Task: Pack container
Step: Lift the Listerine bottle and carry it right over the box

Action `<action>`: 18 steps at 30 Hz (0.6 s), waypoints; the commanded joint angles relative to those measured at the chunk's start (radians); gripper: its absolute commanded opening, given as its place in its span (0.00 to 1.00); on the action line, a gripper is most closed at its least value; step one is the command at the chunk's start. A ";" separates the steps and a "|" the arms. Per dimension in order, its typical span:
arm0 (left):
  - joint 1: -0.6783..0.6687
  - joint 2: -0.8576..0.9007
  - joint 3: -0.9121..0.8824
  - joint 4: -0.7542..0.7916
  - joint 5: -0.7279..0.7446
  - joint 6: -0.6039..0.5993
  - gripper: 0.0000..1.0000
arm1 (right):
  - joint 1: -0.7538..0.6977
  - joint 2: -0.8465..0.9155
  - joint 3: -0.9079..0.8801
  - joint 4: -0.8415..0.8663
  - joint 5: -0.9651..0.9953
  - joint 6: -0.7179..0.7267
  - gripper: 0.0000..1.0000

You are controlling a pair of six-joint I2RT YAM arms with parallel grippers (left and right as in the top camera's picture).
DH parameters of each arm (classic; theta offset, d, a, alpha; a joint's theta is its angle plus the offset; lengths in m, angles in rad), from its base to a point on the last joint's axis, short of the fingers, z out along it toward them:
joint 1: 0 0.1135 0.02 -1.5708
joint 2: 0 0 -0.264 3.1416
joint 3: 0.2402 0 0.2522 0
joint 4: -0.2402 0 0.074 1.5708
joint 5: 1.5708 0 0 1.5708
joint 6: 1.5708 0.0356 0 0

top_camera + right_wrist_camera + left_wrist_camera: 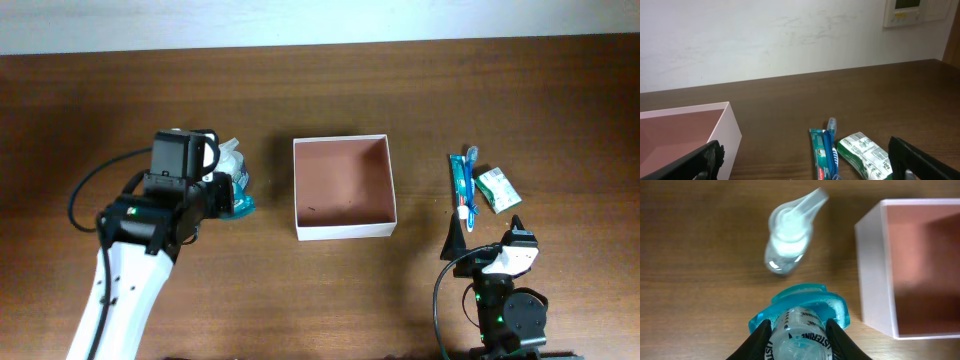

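The left gripper (799,330) was clamped on 1 mouthwash bottle (801,345) with a teal cap (802,305), left of the container (343,231). 1 clear bottle (789,240), blurred, was just beyond the cap. The container sat mid-table, open side up. Right of it lay a toothpaste tube (820,157), a toothbrush (831,135) and a green-and-white packet (865,156). The right gripper (804,147) was near them, its 2 jaws wide apart.
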 commanded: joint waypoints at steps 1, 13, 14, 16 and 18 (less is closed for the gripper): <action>-0.002 -0.042 0.088 -0.023 0.102 -0.013 0.22 | -0.005 -0.010 -0.005 -0.008 -0.001 0.000 0.98; -0.127 -0.034 0.371 -0.119 0.107 -0.013 0.22 | -0.005 -0.010 -0.005 -0.008 -0.001 0.000 0.98; -0.141 -0.029 0.382 -0.112 0.107 -0.013 0.22 | -0.005 -0.010 -0.005 -0.008 -0.001 0.000 0.98; -0.169 -0.016 0.393 -0.084 0.107 -0.013 0.22 | -0.005 -0.010 -0.005 -0.008 -0.001 0.000 0.98; -0.193 0.004 0.393 -0.043 0.106 -0.014 0.22 | -0.005 -0.010 -0.005 -0.008 -0.001 0.000 0.98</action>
